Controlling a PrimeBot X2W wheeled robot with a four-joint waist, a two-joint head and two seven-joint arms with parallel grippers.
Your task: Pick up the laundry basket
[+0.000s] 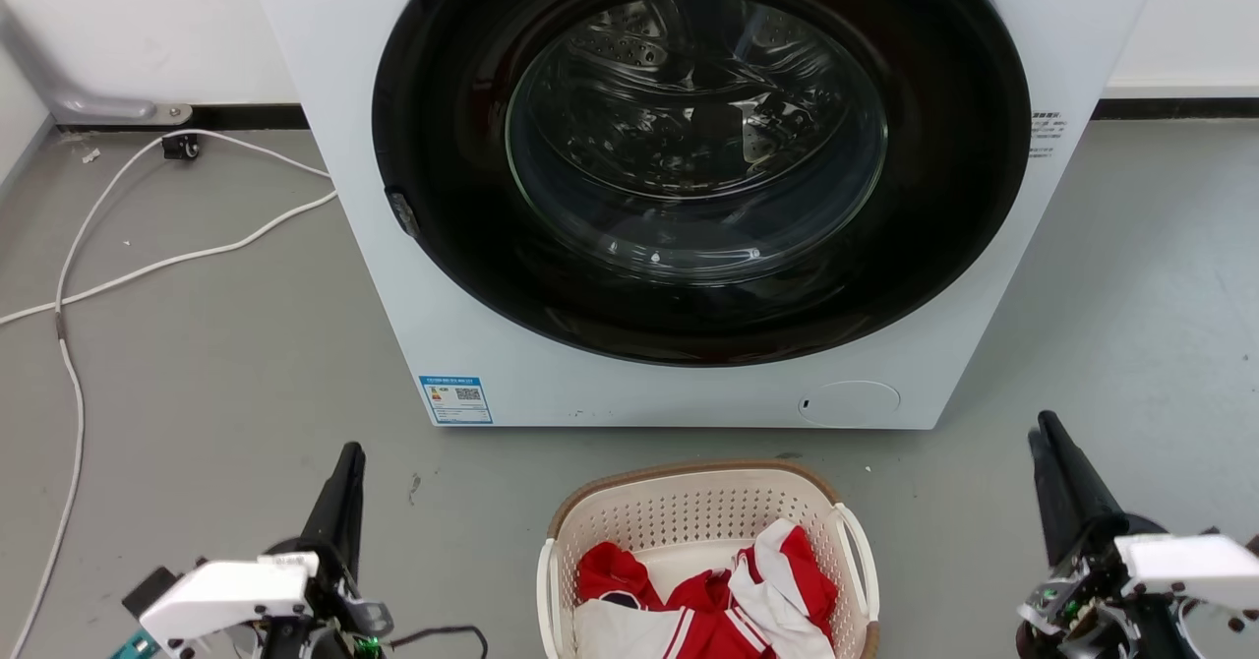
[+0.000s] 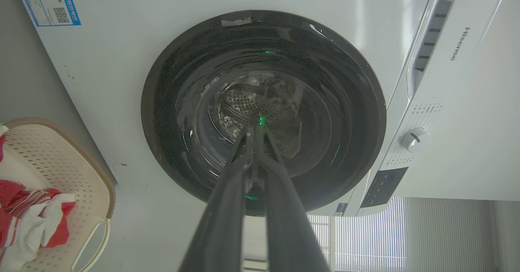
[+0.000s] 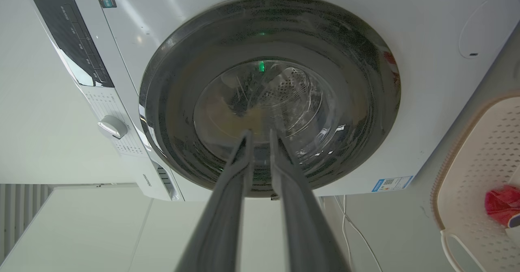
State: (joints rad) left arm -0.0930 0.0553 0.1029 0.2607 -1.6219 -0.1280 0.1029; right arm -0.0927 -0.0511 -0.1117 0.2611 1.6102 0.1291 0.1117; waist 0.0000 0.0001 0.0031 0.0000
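Observation:
The laundry basket (image 1: 689,473) is cream-white and perforated with a brown rim. It stands on the grey floor at the bottom centre of the head view, just in front of the washing machine, and holds red and white clothes (image 1: 710,595). My left gripper (image 1: 348,454) hovers to the basket's left, fingers slightly open and empty. My right gripper (image 1: 1041,425) hovers to its right, fingertips a narrow gap apart with nothing between them. Both are well clear of the basket's white loop handles (image 1: 860,547). The basket (image 2: 61,154) sits at the left edge of the left wrist view and at the right edge (image 3: 479,150) of the right wrist view.
A white front-loading washing machine (image 1: 374,246) with its dark round door (image 1: 693,148) shut stands right behind the basket. A white cable (image 1: 148,266) trails over the floor at the left. A wall runs behind.

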